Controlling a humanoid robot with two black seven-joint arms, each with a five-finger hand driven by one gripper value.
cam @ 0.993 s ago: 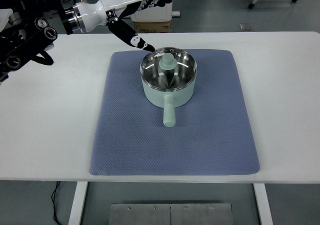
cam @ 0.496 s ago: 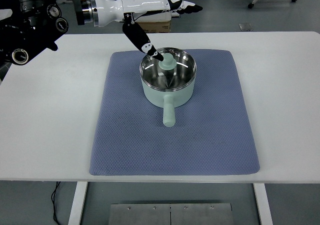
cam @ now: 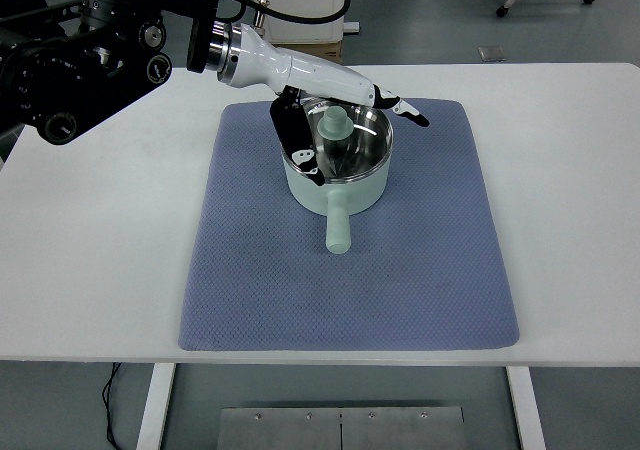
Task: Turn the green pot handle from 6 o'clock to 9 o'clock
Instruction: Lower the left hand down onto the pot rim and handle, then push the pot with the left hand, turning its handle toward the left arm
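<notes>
Top view: the left hand [cam: 335, 105] reaches over the pot [cam: 337, 165], fingers spread wide, holding nothing, hiding its far rim; handle [cam: 338, 228] points toward the camera.

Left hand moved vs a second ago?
Yes. The left hand has swung down and rightward from near the pot's far rim to over the pale green lidded pot, which sits unmoved on the blue mat.
</notes>
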